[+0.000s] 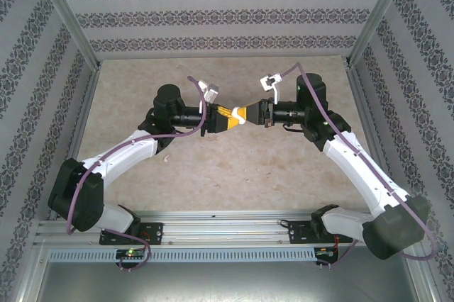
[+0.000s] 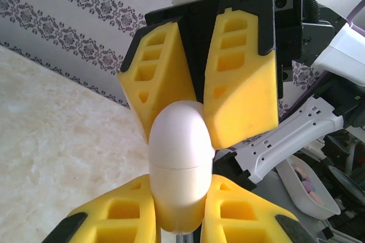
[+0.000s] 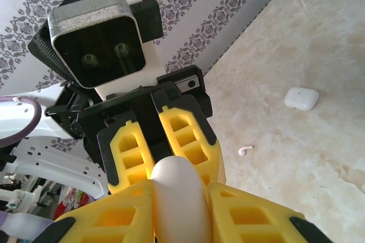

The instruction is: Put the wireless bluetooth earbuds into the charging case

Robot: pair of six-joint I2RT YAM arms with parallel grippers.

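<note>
Two hands meet in mid-air above the counter point(image 1: 284, 171), end to end on one charging case point(image 2: 179, 152). Our left hand point(image 2: 179, 206) pinches one half of it, and our right hand point(image 3: 179, 200) is pressed onto the other, rounded half. The case's long axis runs straight from hand to hand, with its seam crosswise between them, so opening it likely turns on that line. We count two cases, the second case point(image 3: 301, 98) lying on the counter, and one earbud point(image 3: 245, 150) near it, well below both hands.
</note>
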